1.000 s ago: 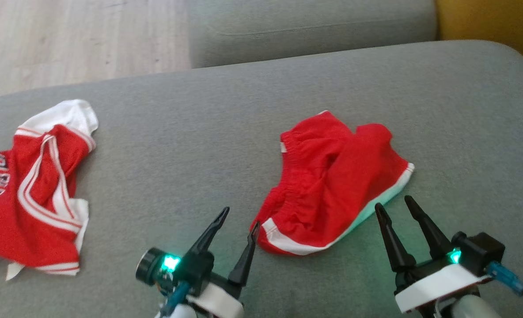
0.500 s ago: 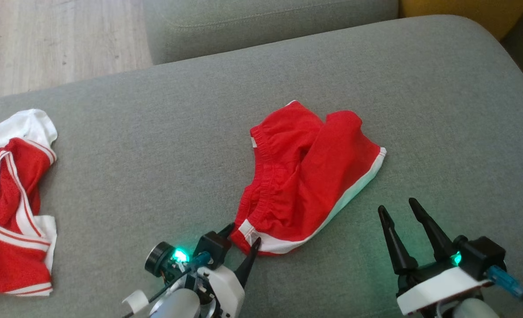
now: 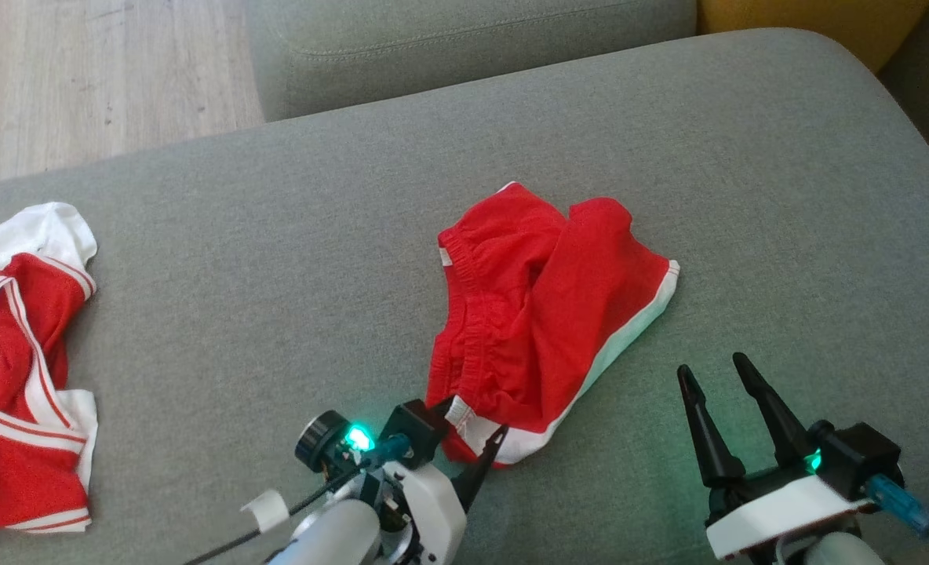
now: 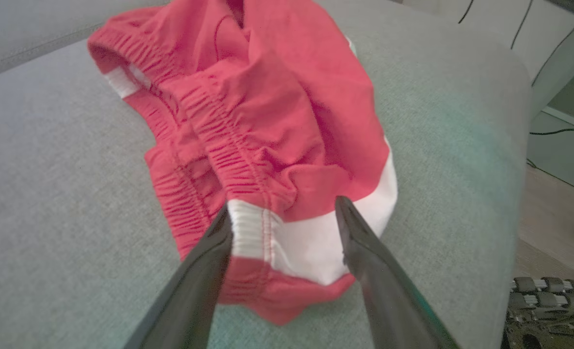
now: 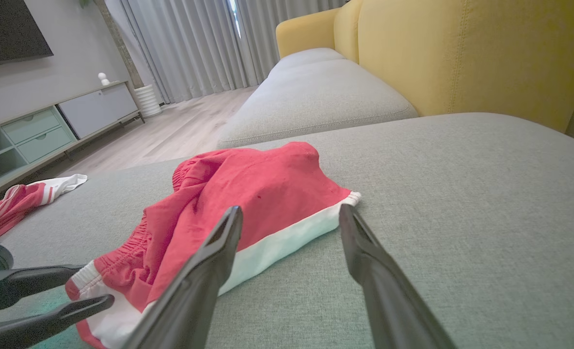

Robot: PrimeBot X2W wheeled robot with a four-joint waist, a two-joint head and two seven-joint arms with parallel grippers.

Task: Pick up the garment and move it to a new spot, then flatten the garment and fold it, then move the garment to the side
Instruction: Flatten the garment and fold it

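Observation:
Red shorts (image 3: 543, 314) with white hem bands lie crumpled in the middle of the grey cushion (image 3: 276, 259). My left gripper (image 3: 474, 417) is open at their near corner, one finger on each side of the white-and-red waistband end. In the left wrist view that corner of the shorts (image 4: 267, 97) sits between the fingers of my left gripper (image 4: 283, 208), which do not pinch it. My right gripper (image 3: 712, 366) is open above bare cushion, just right of the white hem. From the right wrist, the shorts (image 5: 248, 194) lie beyond my right gripper (image 5: 291, 209), and the left gripper (image 5: 93, 287) is at lower left.
A red and white jersey (image 3: 9, 369) lies bunched at the cushion's left end, also visible from the right wrist as a jersey (image 5: 20, 198). A second grey seat (image 3: 464, 39) and a yellow sofa (image 5: 461, 53) stand behind. Wooden floor (image 3: 80, 71) is at the far left.
The head camera has shifted right. My left gripper has advanced to the shorts' near corner, now straddling it, and the corner has bunched slightly. The right gripper has moved a little to the right.

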